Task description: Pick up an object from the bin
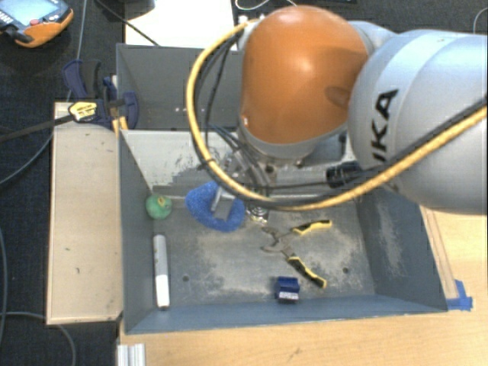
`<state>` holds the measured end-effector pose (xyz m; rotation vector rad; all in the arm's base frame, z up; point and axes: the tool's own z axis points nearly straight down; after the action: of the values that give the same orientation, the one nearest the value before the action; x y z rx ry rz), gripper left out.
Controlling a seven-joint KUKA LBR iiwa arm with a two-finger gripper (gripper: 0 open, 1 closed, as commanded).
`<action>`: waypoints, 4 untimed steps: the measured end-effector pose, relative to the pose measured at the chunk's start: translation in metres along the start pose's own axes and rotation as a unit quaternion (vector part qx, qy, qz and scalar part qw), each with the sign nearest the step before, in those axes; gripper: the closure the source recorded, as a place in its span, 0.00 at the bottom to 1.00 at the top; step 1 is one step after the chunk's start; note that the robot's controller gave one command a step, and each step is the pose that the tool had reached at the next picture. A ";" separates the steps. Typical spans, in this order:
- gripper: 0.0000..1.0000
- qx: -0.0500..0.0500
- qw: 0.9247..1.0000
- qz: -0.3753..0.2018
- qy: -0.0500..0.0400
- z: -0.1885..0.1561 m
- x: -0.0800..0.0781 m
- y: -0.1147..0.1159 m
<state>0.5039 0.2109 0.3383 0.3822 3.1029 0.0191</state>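
The grey arm (pixel 427 120), with its orange cover (pixel 305 67) and a yellow cable (pixel 197 105) looped round it, reached in from the right and hung over the back half of the grey metal bin (pixel 221 269). Below the cover, the gripper (pixel 229 203) was low in the bin, down against a blue fuzzy lump (pixel 204 202) that lay left of the middle of the floor. A grey part of the gripper overlapped the lump's right side, but it could not be told whether the gripper was open, closed or gripping. Just to the right lay pliers with yellow handles (pixel 299 250), spread apart. A white marker (pixel 161 271) lay lengthwise near the left wall. A small green ball (pixel 159 207) sat near the lump's left, and a small blue block (pixel 287 288) rested by the front wall.
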 end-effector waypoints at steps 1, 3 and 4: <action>1.00 0.001 0.996 -0.086 0.001 0.127 -0.040 -0.009; 1.00 0.003 0.996 -0.091 0.005 0.263 -0.010 -0.063; 1.00 0.002 0.973 -0.233 0.001 0.202 -0.044 -0.086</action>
<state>0.5292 0.1186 0.1356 -0.3505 3.1061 0.0081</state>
